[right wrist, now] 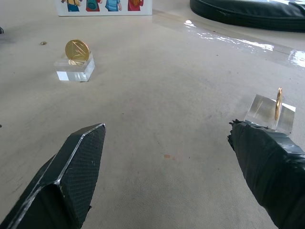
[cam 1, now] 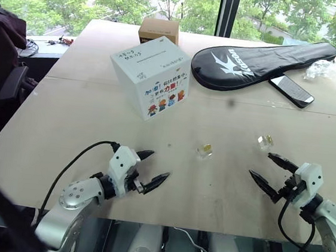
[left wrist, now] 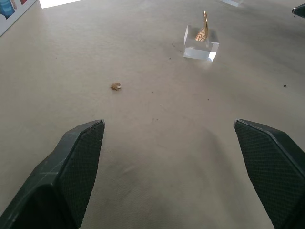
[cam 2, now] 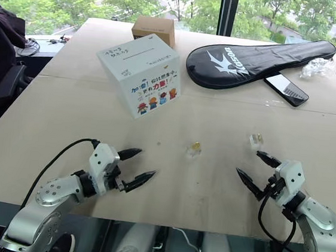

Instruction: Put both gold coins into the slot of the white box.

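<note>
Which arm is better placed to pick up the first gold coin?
Right. The right tool, open, hovers just beside the gold coin on the right. The left tool, also open, is farther from the middle coin. Both coins stand upright on clear blocks.

Beige desk carries: white box at left-centre, brown box behind it, black racket case and phone at rear right — two gold coins upright on clear blocks nearer the front.
</note>
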